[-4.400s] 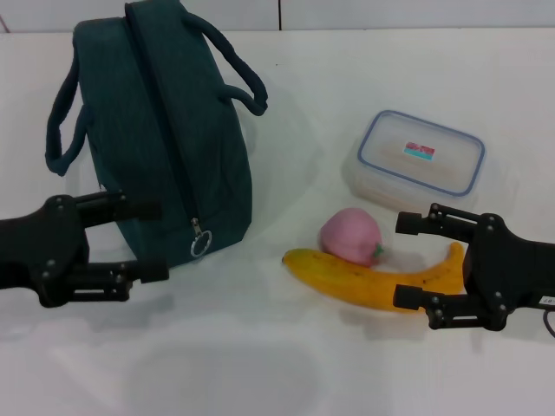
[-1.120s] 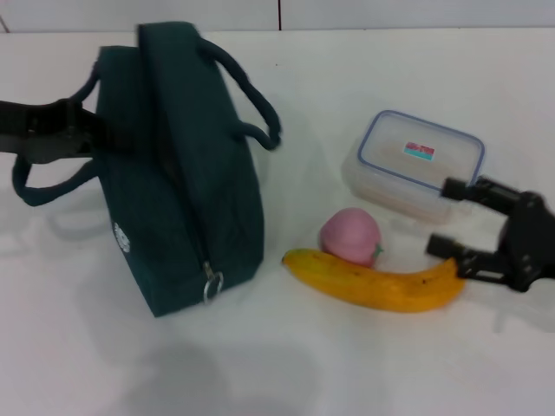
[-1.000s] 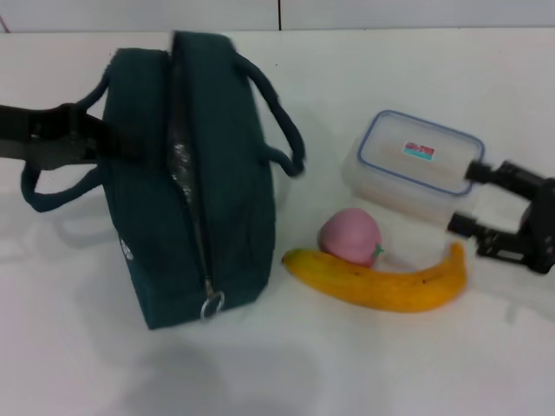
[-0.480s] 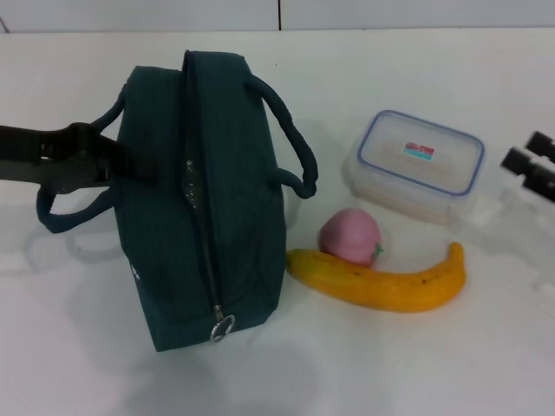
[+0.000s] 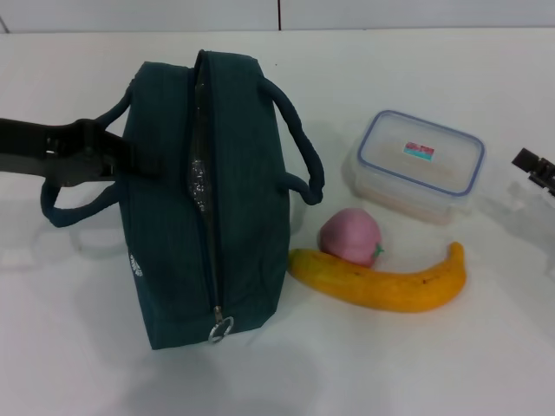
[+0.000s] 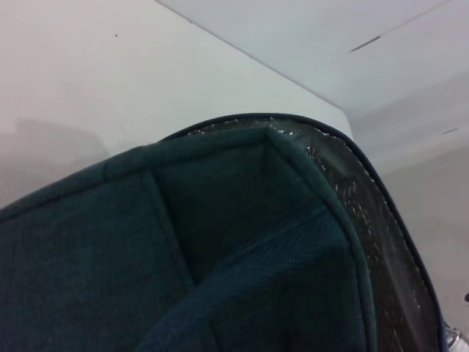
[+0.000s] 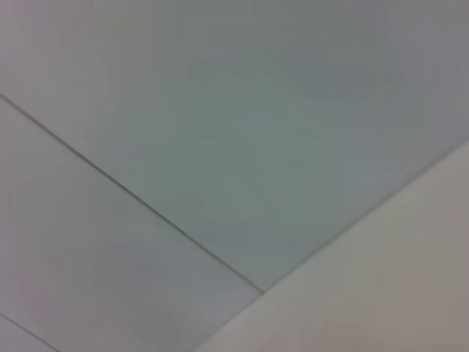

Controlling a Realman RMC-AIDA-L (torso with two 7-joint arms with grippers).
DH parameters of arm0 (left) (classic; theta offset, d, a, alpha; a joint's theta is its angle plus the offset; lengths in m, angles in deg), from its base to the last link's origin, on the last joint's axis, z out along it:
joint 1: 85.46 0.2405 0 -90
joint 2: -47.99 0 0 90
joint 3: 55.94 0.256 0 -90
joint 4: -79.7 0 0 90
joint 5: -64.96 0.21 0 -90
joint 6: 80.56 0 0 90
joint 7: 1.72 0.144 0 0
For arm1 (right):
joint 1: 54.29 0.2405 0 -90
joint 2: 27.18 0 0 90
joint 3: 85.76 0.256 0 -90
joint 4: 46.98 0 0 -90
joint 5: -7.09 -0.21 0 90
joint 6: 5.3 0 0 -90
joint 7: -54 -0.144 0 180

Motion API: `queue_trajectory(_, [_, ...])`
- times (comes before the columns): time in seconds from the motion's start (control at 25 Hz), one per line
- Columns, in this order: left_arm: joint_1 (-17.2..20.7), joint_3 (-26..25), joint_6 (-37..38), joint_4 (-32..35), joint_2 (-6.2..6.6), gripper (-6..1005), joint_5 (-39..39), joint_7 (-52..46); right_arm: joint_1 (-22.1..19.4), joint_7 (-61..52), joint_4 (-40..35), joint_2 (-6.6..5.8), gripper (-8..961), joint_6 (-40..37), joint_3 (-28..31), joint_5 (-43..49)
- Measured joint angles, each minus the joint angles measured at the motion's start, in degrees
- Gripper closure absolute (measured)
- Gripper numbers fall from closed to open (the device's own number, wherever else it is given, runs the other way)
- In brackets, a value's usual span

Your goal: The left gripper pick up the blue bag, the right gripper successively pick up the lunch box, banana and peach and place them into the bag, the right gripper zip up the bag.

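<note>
The blue bag [image 5: 204, 199] stands upright on the table [image 5: 364, 364], zipper partly open showing foil; banana [image 5: 381, 279], peach [image 5: 349, 236], then lidded lunch box [image 5: 416, 165] beside it. Left tool [image 5: 130, 160] grips its side, right tool [image 5: 538, 166] at the edge; I cannot tell the right one's opening

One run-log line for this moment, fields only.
left gripper: at blue bag side | bag: upright, zipper partly open | right gripper: at right edge | lunch box, banana, peach: on table
</note>
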Motion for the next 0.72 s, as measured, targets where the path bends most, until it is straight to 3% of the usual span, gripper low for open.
queue_trajectory(0.4, [-0.56, 0.10, -0.07, 0.06, 0.12, 963, -0.12, 0.05, 2.65, -11.99, 1.52, -0.38, 125, 0.13, -4.82, 0.53])
queue_trajectory(0.72, [-1.08, 0.10, -0.04, -0.02, 0.11, 963, -0.14, 0.28, 3.02, -14.77, 1.53, -0.44, 133, -1.16, -5.37, 0.53])
